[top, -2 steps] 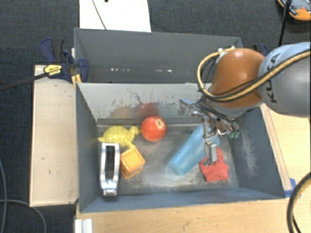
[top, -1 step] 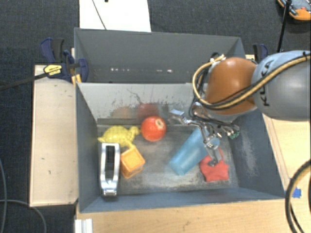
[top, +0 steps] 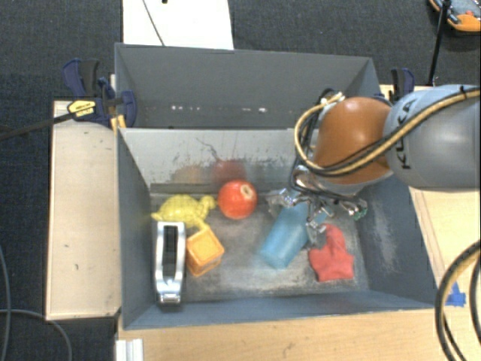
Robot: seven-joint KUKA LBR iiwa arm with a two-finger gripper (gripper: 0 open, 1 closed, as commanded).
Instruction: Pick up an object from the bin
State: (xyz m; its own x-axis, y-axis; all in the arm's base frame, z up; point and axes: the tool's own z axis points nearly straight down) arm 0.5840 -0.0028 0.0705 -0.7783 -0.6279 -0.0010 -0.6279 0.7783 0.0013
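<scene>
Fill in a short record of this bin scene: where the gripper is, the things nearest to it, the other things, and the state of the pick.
gripper place: gripper low in the right half of the grey bin, at the upper end of the blue cylinder
nearest things: blue cylinder, lying tilted; red lumpy thing just right of it
other things: red-orange ball, yellow toy, orange block, silver metal piece, all in the left half
pick state: nothing looks lifted yet
</scene>
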